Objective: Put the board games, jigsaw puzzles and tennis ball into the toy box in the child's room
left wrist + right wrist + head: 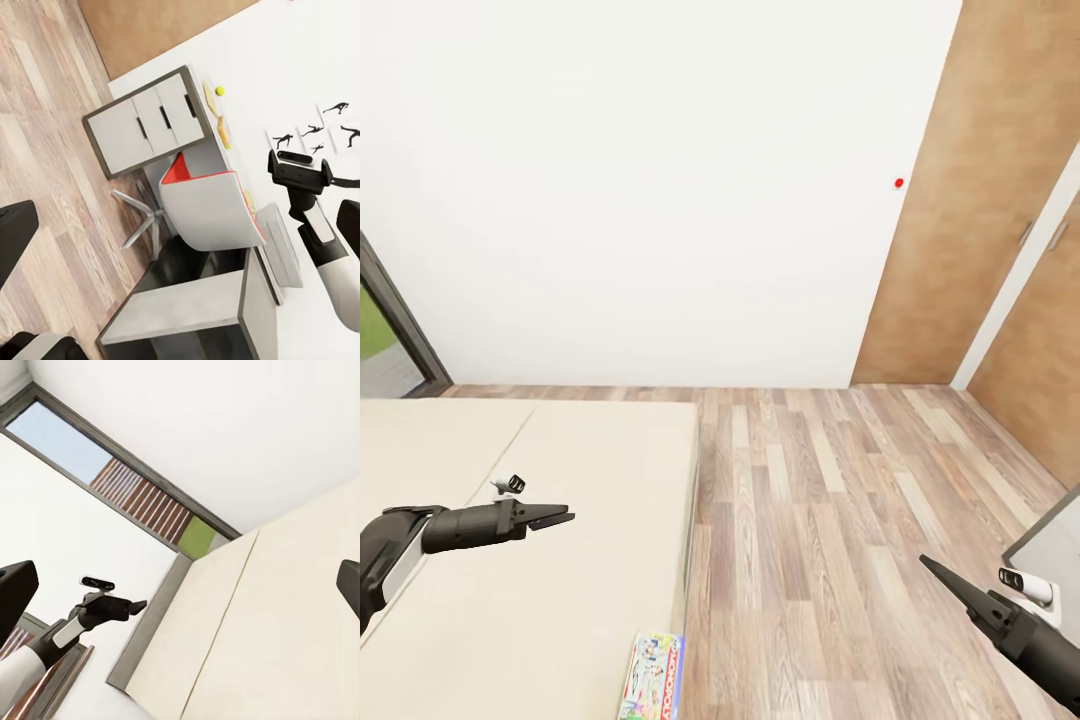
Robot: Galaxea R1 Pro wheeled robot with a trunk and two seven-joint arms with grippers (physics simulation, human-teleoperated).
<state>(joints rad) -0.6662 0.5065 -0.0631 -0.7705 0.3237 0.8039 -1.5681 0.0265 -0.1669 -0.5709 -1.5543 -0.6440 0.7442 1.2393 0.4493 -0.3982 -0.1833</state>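
Note:
A MONOPOLY board game (651, 678) lies flat on the cream bed (600, 470) near its right edge, close to me. My left gripper (560, 519) hovers open over the mattress, well left of the game. My right gripper (932, 568) hangs open above the wood floor, right of the bed. In the left wrist view, far off, the grey table (196, 154) carries the tennis ball (220, 91), two thin jigsaw puzzles (212, 103) seen almost edge-on, and the shallow grey toy box (279, 247). The right wrist view takes in the bed (285, 622) and my left gripper (137, 604).
A brown door (980, 200) and a red wall knob (899, 183) stand ahead on the right. A window (390, 340) is at the left. A white-and-red chair (210, 206) sits at the table's drawer unit (146, 124), beside a lower dark grey cabinet (187, 315).

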